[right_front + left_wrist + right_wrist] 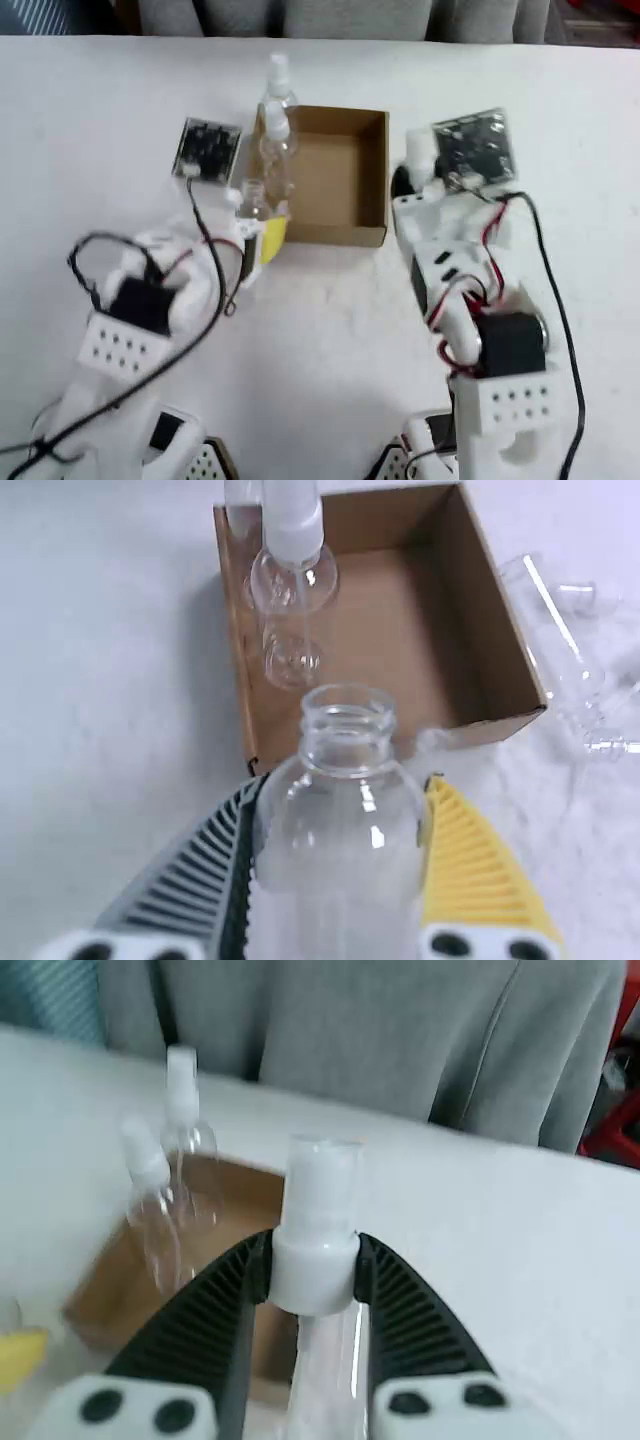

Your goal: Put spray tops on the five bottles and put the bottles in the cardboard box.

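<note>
- The white tabletop [330,330] is seen from above, with both arms rising from its near edge.
- The cardboard box [340,180] is set open-topped about midway between the left and right edges of the tabletop, nearer the far edge than the near one. Its brown floor is largely bare.
- The left hand [345,800] is placed at the near left corner of the box, just outside its wall. It is closed on an uncapped bottle, which is pressed between a grey finger [200,870] on one side and a yellow finger [470,860] on the other.
- The right hand [312,1245] is held just beside the right wall of the box, outside it. Its black fingers [210,1320] are clamped on a spray top.
- The uncapped bottle [340,840] is clear and upright, and its threaded neck is left open above the fingers. It is held just outside the near left corner of the box.
- A capped bottle [290,580] is stood inside the box against its left wall, with a white spray top already fitted.
- A second capped bottle [278,85] is found at the far left corner of the box, beyond the first. Whether it is stood inside the wall or just outside it cannot be told.
- The spray top [315,1220] is white and is gripped upright around its collar. Its head is raised above the fingers, and a clear tube is hung below them.
</note>
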